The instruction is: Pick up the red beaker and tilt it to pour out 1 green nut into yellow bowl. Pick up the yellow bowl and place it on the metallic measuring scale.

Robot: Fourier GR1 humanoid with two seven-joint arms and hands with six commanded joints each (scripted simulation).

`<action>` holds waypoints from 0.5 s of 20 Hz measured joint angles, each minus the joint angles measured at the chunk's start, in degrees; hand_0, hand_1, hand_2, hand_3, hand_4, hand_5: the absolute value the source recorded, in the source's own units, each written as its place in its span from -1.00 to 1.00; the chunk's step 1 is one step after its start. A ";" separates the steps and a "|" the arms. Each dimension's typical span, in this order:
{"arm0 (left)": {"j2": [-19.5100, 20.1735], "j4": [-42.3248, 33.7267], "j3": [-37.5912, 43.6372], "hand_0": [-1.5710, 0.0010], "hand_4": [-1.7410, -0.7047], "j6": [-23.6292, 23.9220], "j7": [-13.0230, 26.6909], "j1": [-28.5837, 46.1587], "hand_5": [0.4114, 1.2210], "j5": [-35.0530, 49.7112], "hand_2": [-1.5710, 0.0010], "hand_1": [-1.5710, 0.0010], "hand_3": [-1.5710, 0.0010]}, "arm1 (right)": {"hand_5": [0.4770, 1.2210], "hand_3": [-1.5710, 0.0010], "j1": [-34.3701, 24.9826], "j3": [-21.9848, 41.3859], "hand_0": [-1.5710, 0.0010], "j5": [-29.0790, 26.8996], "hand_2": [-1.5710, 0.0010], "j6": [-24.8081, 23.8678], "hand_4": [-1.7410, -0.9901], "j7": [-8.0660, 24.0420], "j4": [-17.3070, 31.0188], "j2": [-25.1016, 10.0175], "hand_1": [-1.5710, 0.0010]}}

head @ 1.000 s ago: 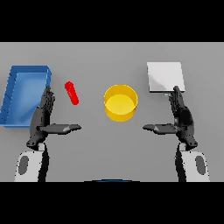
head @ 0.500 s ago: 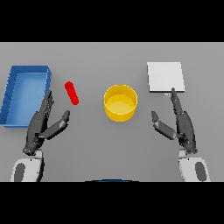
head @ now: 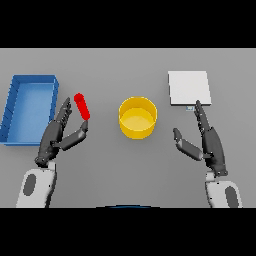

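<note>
The red beaker [head: 81,106] stands upright on the grey table, left of centre. My left hand [head: 54,137] is open just below and left of it, fingers straight and reaching up beside it, thumb pointing toward its lower end without gripping. The yellow bowl [head: 137,117] stands in the middle of the table. A pale metallic scale [head: 188,88] lies flat at the back right. My right hand [head: 209,141] is open below the scale, fingertips near its front edge, thumb out to the left. No green nut is visible.
A blue open tray [head: 15,108] sits at the far left, close beside my left hand.
My left hand has moved up and right toward the red beaker, thumb angling up. My right hand has tilted, its fingers now pointing up at the scale.
</note>
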 measured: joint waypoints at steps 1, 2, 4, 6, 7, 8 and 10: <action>-0.15 1.68 0.27 1.00 -0.30 0.03 -0.08 -1.58 -0.19 -0.04 1.00 1.00 1.00 | -0.46 1.00 0.24 0.26 1.00 -0.01 1.00 -0.09 0.16 -0.22 0.08 0.55 1.00; -0.11 3.44 0.35 1.00 -0.30 0.23 -0.86 -2.61 -0.19 -0.68 1.00 1.00 1.00 | -0.46 1.00 0.37 0.34 1.00 -0.08 1.00 -0.05 0.15 -0.54 0.07 0.71 1.00; -0.21 6.78 1.29 1.00 -0.30 0.68 -1.00 -4.64 -0.19 -0.76 1.00 1.00 1.00 | -0.45 1.00 1.22 -0.25 1.00 -0.65 1.00 0.21 0.12 -0.70 -0.31 0.11 1.00; -0.11 11.29 2.52 1.00 -0.26 1.62 -0.74 -7.68 -0.22 -1.32 1.00 1.00 1.00 | -0.44 1.00 1.06 -0.81 1.00 -1.40 1.00 0.52 0.09 -0.06 -0.65 -0.34 1.00; 0.05 13.53 3.24 1.00 -0.25 1.41 -0.92 -9.02 -0.24 -0.99 1.00 1.00 1.00 | -0.43 1.00 -0.17 -1.25 1.00 -1.59 1.00 0.11 0.08 1.08 0.11 -0.17 1.00; -0.11 15.30 3.72 1.00 -0.24 1.38 -2.07 -10.01 -0.24 -0.74 1.00 1.00 1.00 | -0.43 1.00 0.16 -1.35 1.00 -1.73 1.00 0.16 0.07 1.14 -0.14 -0.28 1.00; -0.63 19.12 4.30 1.00 -0.21 1.53 -2.86 -12.54 -0.25 -0.78 1.00 1.00 1.00 | -0.43 1.00 0.70 -0.70 1.00 -1.19 1.00 0.00 0.07 -0.09 -0.51 0.26 1.00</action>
